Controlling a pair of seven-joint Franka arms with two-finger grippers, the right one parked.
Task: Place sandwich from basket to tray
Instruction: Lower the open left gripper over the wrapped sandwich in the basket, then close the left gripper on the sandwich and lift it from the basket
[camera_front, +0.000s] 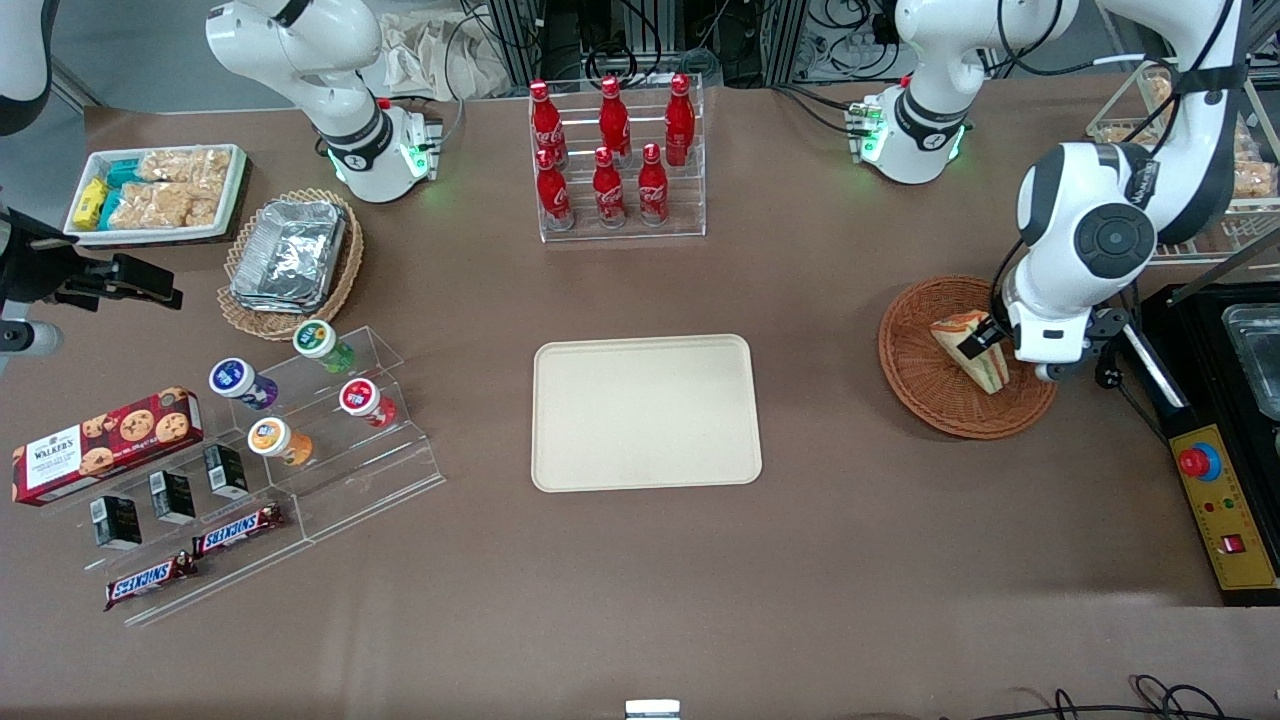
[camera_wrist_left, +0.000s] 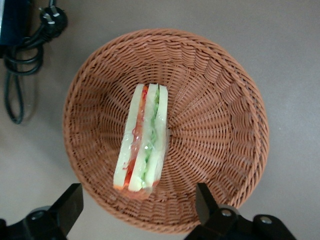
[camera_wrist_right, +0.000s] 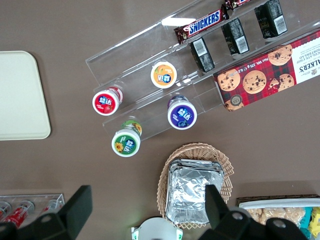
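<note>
One sandwich, fingers spread

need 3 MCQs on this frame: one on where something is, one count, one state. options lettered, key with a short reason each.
1. Where is the sandwich?
A. in the basket
B. on the tray
C. on the bare table

2. How many red bottles stand in the clear rack?
A. four
B. six
C. eight

3. What is the state of the gripper?
A. shut on the sandwich
B. open, above the basket
C. open, over the tray

Key:
1 A, the wedge lies on the wicker.
2 B, two rows of three.
3 B, the fingers stand apart above the sandwich, not touching it.
</note>
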